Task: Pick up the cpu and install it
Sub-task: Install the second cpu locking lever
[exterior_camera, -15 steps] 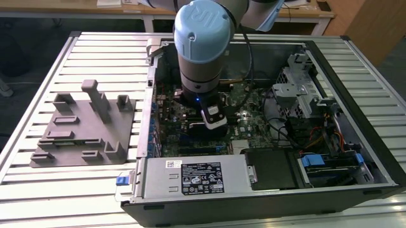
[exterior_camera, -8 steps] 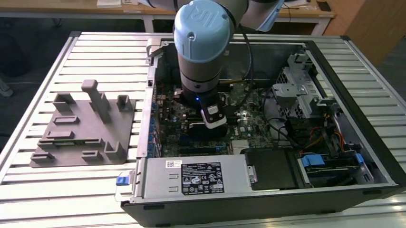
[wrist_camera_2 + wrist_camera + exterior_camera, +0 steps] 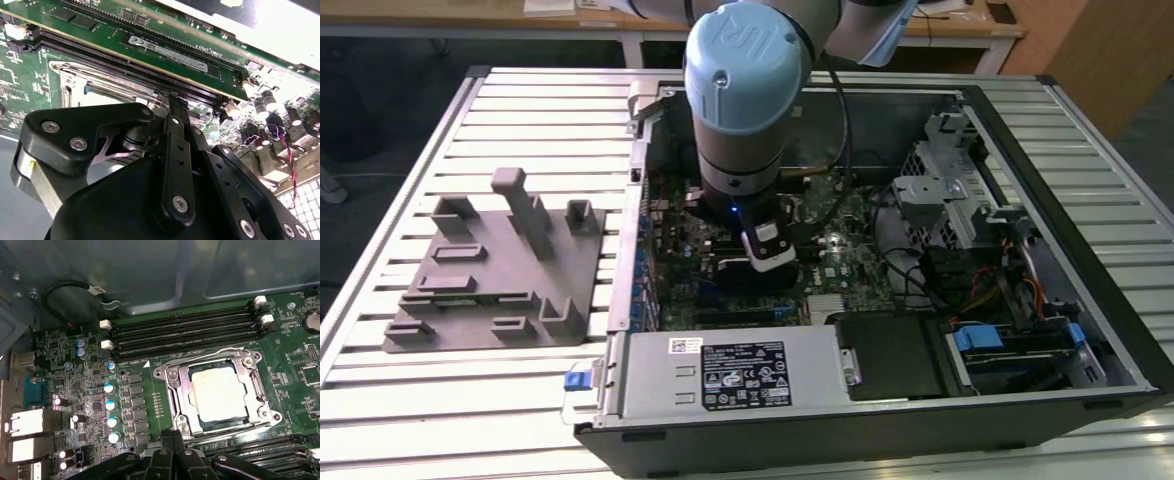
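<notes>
The cpu (image 3: 219, 392) lies seated in the socket frame (image 3: 176, 385) on the motherboard (image 3: 145, 395). The gripper (image 3: 172, 440) hovers just above it, fingers pressed together and holding nothing. Judged: placement done; the next move calls for a vertical retreat that avoids the memory slots (image 3: 185, 332).

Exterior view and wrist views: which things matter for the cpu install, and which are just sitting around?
Job:
- pale silver-grey square cpu, seated in the metal socket frame
- black gripper, just above the green motherboard

Lying about:
- grey plastic fixture on the slatted table
- black memory slots
- silver power supply box
</notes>
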`<state>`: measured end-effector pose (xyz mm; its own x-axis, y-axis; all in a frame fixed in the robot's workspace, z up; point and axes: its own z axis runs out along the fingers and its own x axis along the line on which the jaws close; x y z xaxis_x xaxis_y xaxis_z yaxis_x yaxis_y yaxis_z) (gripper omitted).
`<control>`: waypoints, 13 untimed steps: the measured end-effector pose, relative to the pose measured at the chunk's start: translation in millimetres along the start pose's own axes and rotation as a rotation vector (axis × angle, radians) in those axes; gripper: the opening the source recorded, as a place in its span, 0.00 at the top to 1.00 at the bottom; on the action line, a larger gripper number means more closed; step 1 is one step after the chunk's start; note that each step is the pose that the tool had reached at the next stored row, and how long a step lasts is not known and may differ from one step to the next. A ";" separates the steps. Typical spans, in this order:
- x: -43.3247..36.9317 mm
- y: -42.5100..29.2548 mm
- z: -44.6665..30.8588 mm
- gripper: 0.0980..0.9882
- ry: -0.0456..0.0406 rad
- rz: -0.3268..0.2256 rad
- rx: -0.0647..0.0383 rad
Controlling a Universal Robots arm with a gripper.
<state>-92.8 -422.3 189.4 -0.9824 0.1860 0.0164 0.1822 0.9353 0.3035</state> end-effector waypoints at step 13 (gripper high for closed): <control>3.1 1.1 2.2 0.99 0.0006 -0.001 0.000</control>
<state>-95.6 -420.0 187.7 -0.9827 0.1845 0.0165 0.1807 0.9357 0.3031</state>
